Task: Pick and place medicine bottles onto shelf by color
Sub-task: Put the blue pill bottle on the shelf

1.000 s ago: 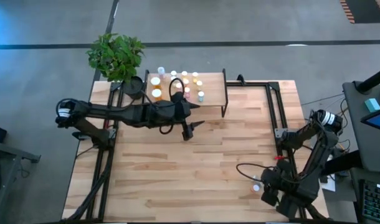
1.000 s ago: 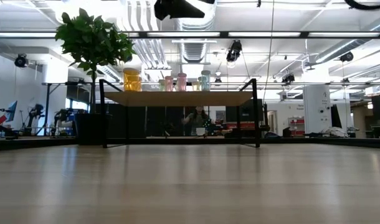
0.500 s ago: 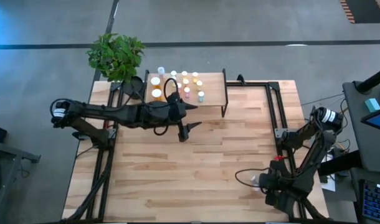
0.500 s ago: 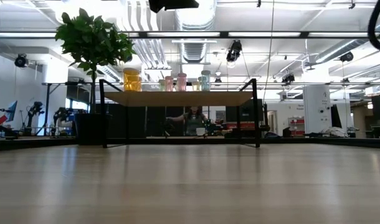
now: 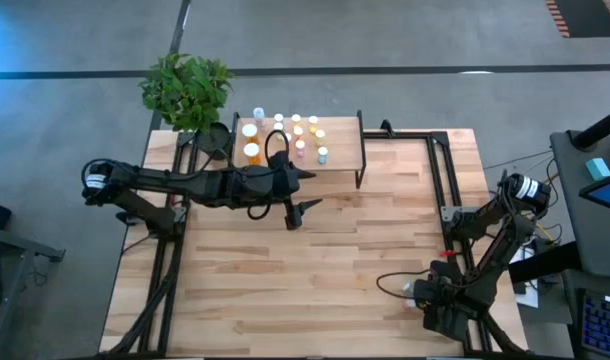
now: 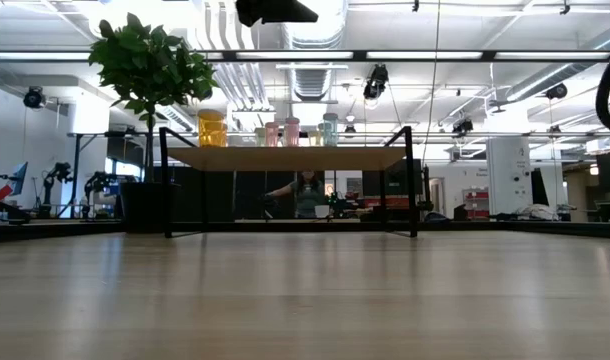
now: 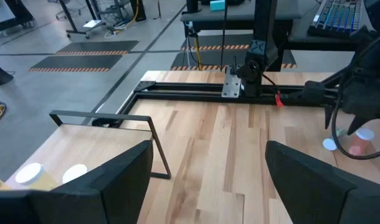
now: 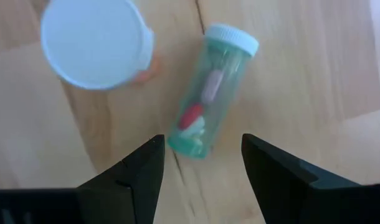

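Observation:
A teal medicine bottle (image 8: 210, 93) with a white cap lies on its side on the table near the near right corner. Beside it stands an upright bottle, its white cap (image 8: 93, 45) seen from above. My right gripper (image 8: 202, 163) points down, open, with a finger on either side of the teal bottle's bottom end, touching nothing. The shelf (image 5: 337, 142) at the table's far side carries several bottles (image 5: 297, 135). My left gripper (image 5: 305, 190) hovers open and level just in front of the shelf, with nothing between its fingers (image 7: 121, 177).
A potted plant (image 5: 185, 88) stands at the far left corner beside the shelf. Black frame rails (image 5: 440, 175) run along the table's right side, close to my right arm. Bare wood (image 5: 315, 270) lies between the two arms.
My right gripper has come down toward the bottles at the near right corner and has rolled at the wrist while descending. Its finger gap looks the same.

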You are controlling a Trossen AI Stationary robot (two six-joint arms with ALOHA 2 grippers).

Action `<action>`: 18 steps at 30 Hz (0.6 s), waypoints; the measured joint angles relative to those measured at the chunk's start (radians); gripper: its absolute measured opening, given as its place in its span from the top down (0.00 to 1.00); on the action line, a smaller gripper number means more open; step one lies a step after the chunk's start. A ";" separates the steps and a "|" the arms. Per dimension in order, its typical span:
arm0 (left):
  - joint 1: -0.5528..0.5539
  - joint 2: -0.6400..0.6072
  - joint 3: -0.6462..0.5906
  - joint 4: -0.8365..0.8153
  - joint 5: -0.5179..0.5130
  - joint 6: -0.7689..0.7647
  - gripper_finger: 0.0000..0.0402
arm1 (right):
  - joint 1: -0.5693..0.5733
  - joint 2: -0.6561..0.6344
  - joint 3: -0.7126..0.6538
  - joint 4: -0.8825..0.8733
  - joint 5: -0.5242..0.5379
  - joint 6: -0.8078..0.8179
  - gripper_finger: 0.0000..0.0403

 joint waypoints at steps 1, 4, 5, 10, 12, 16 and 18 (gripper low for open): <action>0.000 0.000 0.000 0.000 -0.001 0.000 0.27 | -0.001 0.000 -0.002 0.002 0.010 0.002 0.50; 0.000 0.000 -0.001 0.000 -0.002 0.000 0.27 | -0.004 0.000 -0.005 0.050 0.025 -0.014 0.50; 0.000 0.000 -0.001 0.001 -0.002 0.000 0.27 | -0.004 0.000 -0.008 0.062 0.025 -0.018 0.50; 0.000 0.002 -0.006 0.002 -0.016 -0.001 0.27 | -0.006 0.002 -0.024 0.081 0.024 -0.033 0.50; 0.000 0.013 -0.005 0.009 -0.031 -0.001 0.27 | -0.013 0.002 -0.036 0.079 0.025 -0.023 0.50; 0.000 0.037 -0.006 0.027 -0.031 -0.002 0.27 | -0.027 0.001 -0.054 0.083 0.025 0.020 0.50; 0.000 0.049 -0.006 0.028 -0.031 -0.002 0.27 | -0.030 0.000 -0.057 0.084 0.024 0.034 0.50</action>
